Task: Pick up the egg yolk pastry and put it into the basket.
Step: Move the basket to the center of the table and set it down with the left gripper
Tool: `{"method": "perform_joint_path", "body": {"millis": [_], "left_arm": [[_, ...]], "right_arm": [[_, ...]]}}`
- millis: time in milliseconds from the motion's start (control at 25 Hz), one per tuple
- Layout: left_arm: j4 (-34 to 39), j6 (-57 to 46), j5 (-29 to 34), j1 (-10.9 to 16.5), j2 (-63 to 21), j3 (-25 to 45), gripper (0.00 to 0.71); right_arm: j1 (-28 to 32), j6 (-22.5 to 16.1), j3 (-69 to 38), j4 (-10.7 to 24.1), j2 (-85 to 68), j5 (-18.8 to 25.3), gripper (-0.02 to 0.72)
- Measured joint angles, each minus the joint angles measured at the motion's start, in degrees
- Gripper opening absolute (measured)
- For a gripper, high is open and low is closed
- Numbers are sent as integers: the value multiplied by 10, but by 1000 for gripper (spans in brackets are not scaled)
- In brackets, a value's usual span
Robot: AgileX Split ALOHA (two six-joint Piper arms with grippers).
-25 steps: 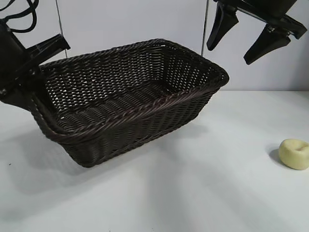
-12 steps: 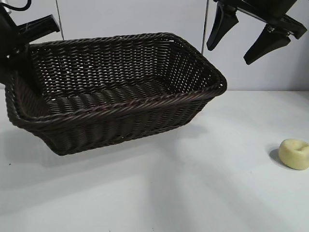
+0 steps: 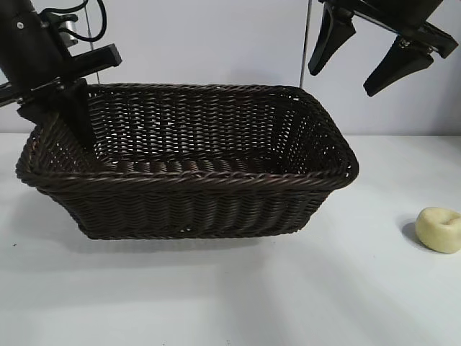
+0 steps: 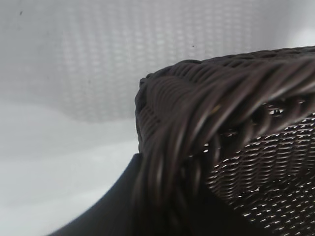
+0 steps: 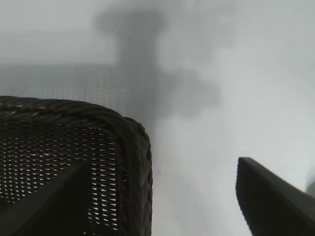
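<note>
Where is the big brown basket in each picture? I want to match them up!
Exterior view: the basket fills the middle and left, on the white table.
Left wrist view: its braided rim is very close, filling the right and bottom.
Right wrist view: one basket corner sits in the lower left.
Shared landmark: the braided rim, with the white table beside it, shows in all three.

A large rectangular dark brown woven wicker basket (image 3: pixel 194 176) sits on the white table (image 3: pixel 238 295). The left gripper (image 3: pixel 72 119) clamps the rim at its left end. The right gripper (image 3: pixel 371 61) hangs spread above its right end. A small pale yellow rounded pastry (image 3: pixel 439 229) lies well apart, far right.
</note>
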State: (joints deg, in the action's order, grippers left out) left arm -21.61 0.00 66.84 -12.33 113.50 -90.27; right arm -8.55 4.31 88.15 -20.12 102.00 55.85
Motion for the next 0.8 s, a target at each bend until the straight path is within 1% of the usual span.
{"method": "perform_joint_path", "body": {"millis": [120,200,440,680,720,760,800], "left_arm": [[-1,26,8,0,45,-43,106],[-2,29,6,0,74,-57,106],[-2,31,-12,0,128,-61,106],[-2,34,-17,0,134,-64,108],[-1,34,-17,0,134,-64,118],[-1,34,-19,0,134,-64,148],[-1,34,-20,0,134,-64,197]], "right_arm": [[0,0,0,0,0,0,580],[0,0,0,0,0,0,580],[0,0,0,0,0,0,580],[0,0,0,0,0,0,580],[0,0,0,0,0,0,580],[0,0,0,0,0,0,580],[0,0,0,0,0,0,580]]}}
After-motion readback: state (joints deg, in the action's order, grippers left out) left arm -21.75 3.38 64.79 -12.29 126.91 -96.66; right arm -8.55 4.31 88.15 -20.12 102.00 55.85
